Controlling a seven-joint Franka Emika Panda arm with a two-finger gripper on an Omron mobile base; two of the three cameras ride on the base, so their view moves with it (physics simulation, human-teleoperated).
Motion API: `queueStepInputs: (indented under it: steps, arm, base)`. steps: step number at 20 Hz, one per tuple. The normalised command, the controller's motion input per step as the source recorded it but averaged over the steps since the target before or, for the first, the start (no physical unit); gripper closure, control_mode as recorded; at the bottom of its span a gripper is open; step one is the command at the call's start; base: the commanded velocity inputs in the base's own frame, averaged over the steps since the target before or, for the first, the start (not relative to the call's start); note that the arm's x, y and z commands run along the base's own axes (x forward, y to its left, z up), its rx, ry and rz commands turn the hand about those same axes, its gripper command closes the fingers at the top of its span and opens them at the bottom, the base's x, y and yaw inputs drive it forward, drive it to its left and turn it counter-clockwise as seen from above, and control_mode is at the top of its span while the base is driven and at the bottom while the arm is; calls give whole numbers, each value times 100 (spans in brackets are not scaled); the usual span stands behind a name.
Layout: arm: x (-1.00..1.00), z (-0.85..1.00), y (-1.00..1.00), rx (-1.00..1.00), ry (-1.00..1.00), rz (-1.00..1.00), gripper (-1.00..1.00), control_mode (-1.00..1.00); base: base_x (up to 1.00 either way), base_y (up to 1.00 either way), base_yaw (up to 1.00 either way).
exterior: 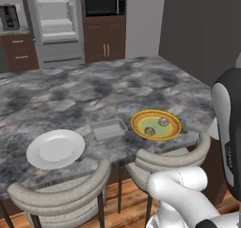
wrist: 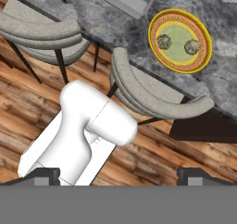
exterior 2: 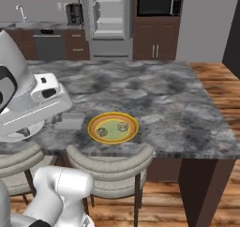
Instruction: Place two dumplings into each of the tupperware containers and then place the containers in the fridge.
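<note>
Left base view: dumplings (exterior: 163,121) 2 | tupperware container (exterior: 109,129) 1 | yellow plate (exterior: 139,118) 1

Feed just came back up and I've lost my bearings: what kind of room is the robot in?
A home kitchen, rendered. A grey marble-patterned island counter with curved grey stools stands before dark wood cabinets holding a black built-in microwave, next to a tall silver-grey fridge standing open.

Two dumplings (exterior: 163,121) on the rimmed plate (exterior: 139,117), tupperware container (exterior: 109,128) just left, round plate (exterior: 55,148) farther left.
</note>
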Motion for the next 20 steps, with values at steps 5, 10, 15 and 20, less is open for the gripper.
queueStepInputs:
  steps: [5, 10, 15, 20]
  arm:
    - [0, 0, 0, 0, 0, 0, -100, 100]
    - [0, 0, 0, 0, 0, 0, -100, 100]
    - [0, 0, 0, 0, 1, 0, -100, -100]
    - [69, -1, 4, 17, 27, -12, -100, -100]
  base:
    - [36, -1, 8]
    - [48, -3, 16]
    - [16, 0, 3]
    - [0, 0, 0]
